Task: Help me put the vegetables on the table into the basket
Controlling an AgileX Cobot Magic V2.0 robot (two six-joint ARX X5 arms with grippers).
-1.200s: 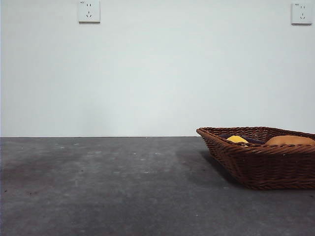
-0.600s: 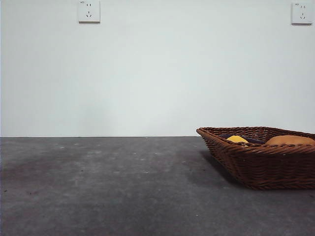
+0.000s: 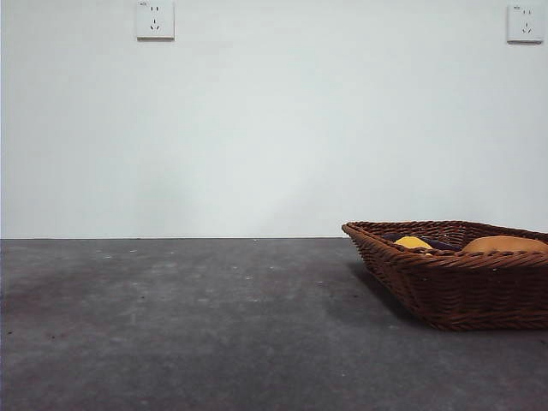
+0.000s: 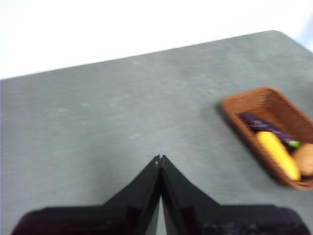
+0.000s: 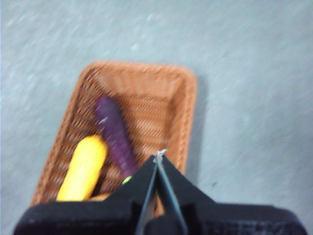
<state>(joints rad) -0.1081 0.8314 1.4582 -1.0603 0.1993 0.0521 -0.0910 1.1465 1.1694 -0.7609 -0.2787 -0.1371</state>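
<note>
Basket (image 3: 454,291): woven wicker, reddish-brown, ribbed texture, braided rim, slight sheen. Table (image 3: 188,325): dark grey, matt, rough, mottled, stone-like. Yellow vegetable (image 5: 83,168): smooth, glossy skin. Eggplant (image 5: 115,133): dark purple, smooth. Potato (image 3: 505,244): tan, matt. 2 wall sockets (image 3: 155,20): white plastic, smooth.

Reddish-brown woven wicker basket (image 3: 454,291) holds a yellow vegetable (image 5: 83,169), dark purple eggplant (image 5: 116,134) and tan potato (image 3: 505,244); mottled dark grey table (image 3: 188,325).
</note>
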